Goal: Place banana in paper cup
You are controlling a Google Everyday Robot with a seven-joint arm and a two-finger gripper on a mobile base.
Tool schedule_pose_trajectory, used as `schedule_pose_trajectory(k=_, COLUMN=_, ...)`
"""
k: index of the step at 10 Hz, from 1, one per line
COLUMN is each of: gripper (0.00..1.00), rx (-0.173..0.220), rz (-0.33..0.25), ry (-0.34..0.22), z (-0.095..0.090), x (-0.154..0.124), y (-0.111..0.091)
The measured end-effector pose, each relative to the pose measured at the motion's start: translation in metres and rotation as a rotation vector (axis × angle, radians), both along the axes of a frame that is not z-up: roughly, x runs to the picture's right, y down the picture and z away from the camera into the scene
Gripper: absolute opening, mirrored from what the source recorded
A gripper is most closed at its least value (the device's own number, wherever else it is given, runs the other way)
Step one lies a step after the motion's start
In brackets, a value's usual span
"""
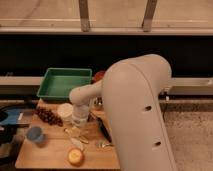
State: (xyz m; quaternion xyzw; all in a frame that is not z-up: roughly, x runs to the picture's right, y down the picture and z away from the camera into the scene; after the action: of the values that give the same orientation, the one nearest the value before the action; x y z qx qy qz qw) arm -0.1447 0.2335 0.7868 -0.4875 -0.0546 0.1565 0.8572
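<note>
Gripper (80,121) sits low just beside paper cup (65,110), fingers closed, prob. on banana (74,131), which lies on table (45,152) next to cup, not in it. Grasp stage only; lift & drop into cup remain.

The white arm (135,110) fills the foreground and bends down to the wooden tabletop (45,155). Its gripper (78,124) hangs low just beside the paper cup (65,110), fingers closed, right over the banana (74,132). Whether they grip the banana cannot be told. A green tray (64,82) sits behind the paper cup. A dark cluster (48,116) lies beside the paper cup, a blue cup (34,134) stands near the tabletop's edge, and a round orange fruit (75,157) lies at the front.
</note>
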Motion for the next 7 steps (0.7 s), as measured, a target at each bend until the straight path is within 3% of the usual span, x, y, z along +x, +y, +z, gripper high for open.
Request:
schedule_pose_trajectory(k=3, gripper=0.0, rx=0.055, rz=0.048, ry=0.0, z=-0.012, x=0.011, y=-0.029)
schedule_pose_trajectory(k=7, gripper=0.0, rx=0.157, rz=0.14, ry=0.013, z=-0.022, x=0.039, y=-0.081)
